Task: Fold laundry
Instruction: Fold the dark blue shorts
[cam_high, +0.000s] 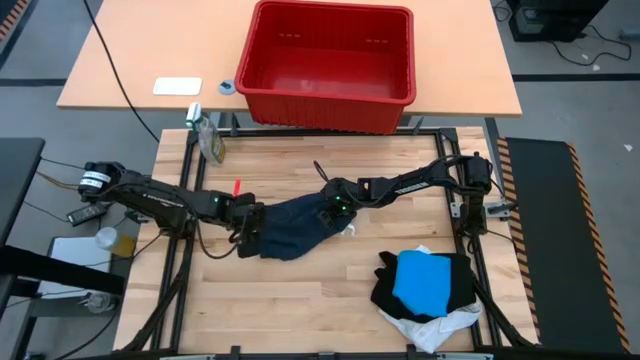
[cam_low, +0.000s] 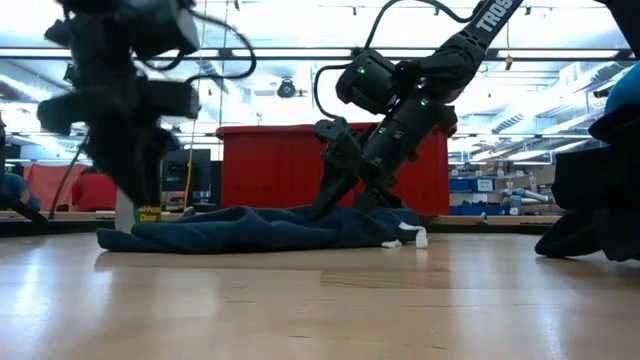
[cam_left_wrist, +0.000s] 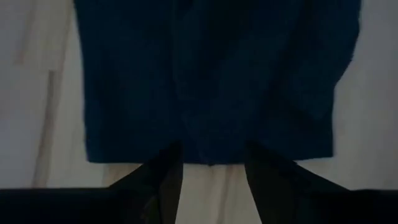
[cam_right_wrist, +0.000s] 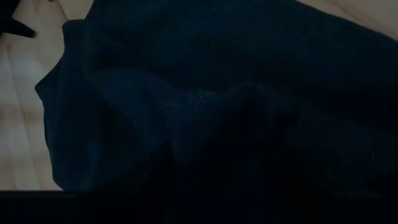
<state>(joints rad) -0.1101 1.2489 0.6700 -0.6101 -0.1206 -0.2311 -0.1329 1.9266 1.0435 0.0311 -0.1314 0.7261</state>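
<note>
- On the pale wooden table (cam_high: 300, 300), between the two arms, a navy garment (cam_high: 295, 228) lies flattened, soft and matte, with rumpled folds
- At its left edge, the left gripper (cam_high: 250, 232) stands with its jaws apart; the left wrist view shows the two dark fingers (cam_left_wrist: 163, 180) spread on either side of the cloth's straight hem, nothing pinched between them
- At the garment's right end, the right gripper (cam_high: 335, 212) presses down onto the fabric; I cannot tell from the pictures whether it is gripping, and its wrist view is filled with dark bunched cloth
- Only the low view shows how thin the garment lies, with a small white tag (cam_low: 421, 238) at its right end
- The high view shows the heap near the table's right corner: a bright blue piece (cam_high: 428, 282) on a black garment (cam_high: 385, 290), with white cloth (cam_high: 440, 328) poking out beneath
- Beyond the table, a rigid ribbed red plastic basket (cam_high: 330, 105) sits on a second tabletop
</note>
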